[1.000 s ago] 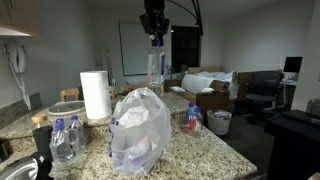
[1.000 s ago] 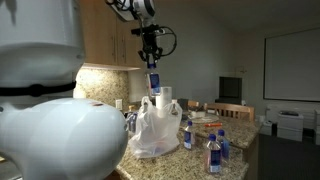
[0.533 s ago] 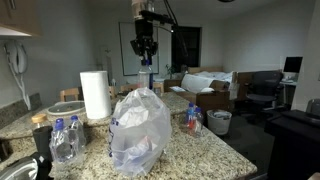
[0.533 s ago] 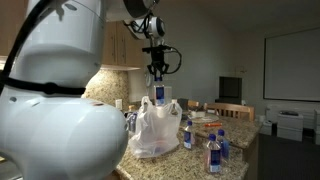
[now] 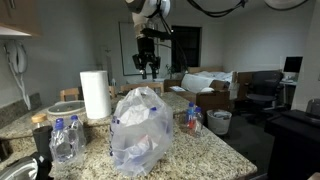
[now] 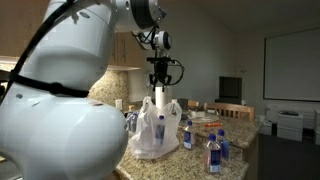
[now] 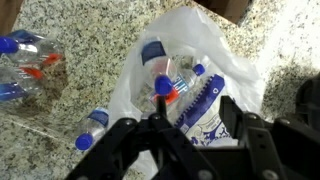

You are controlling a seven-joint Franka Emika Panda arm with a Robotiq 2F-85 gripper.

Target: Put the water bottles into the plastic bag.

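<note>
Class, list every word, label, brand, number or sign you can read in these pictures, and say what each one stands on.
Blue print on the plastic bag: too blurred to read in any view.
Blue-white labels on the water bottles: too small and blurred to read.
No other text shows; nothing here is legible.

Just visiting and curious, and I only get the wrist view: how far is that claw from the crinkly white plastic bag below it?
Observer: The gripper hangs above the crinkly translucent white plastic bag, with a clear gap between them.
Operator: Are bottles waiting outside it?
Observer: Yes, small clear blue-capped water bottles stand on the speckled granite counter on both sides of the bag.
Operator: Anything else nearby?
Observer: An upright white paper towel roll.
</note>
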